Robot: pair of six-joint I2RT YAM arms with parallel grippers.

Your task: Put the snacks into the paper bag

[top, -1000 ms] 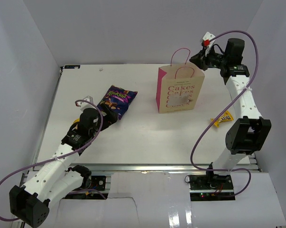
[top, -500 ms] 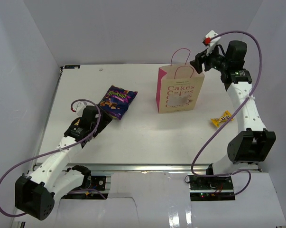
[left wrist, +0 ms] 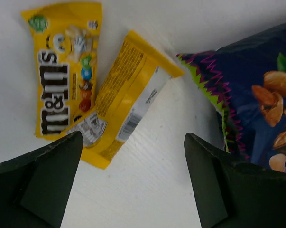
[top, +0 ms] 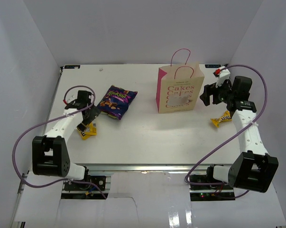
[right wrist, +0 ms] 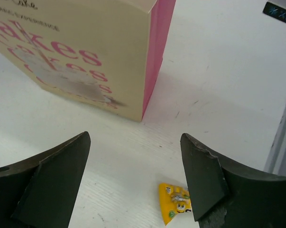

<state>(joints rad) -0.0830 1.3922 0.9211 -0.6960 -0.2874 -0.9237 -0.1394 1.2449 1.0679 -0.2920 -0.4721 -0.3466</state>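
Top view: my left gripper (top: 89, 122) points down over two small yellow candy packets (top: 88, 132) near the left edge of the white table (top: 143, 135). Jaws apart, nothing in them. The large purple-blue crinkly snack bag (top: 116, 101) lies flat just right of that gripper, a bit further back. The upright tan kraft paper bag (top: 179, 92), with a pink side panel, thin pink loop handles and pink "Cakes" lettering, stands at back centre-right. My right gripper (top: 207, 95) hangs just beside its right side; can't tell if it touches. Jaws apart, empty. A third small yellow packet (top: 222, 119) lies on the table nearer the front than the right gripper, well apart from the other two.

Left wrist: my left fingers (left wrist: 38, 185) sit in the lower corners, wide apart, with bare table between them. The yellow M&M's packet (left wrist: 62, 85) lies face up at upper left. The second packet (left wrist: 133, 95) lies back side up with its barcode showing, tilted, its lower end overlapping the first one's lower corner. A corner of the purple-blue crinkly snack bag (left wrist: 247, 90) fills the right side. It is very close to the second packet's top end; contact unclear.

Right wrist: the paper bag (right wrist: 81, 52) stands on the table, lettered face and pink side panel (right wrist: 157, 57) visible, top out of frame. My right fingers (right wrist: 52, 185) are spread, nothing between. The third small yellow packet (right wrist: 177, 209) lies at the bottom edge, partly hidden by one finger, apart from the bag.
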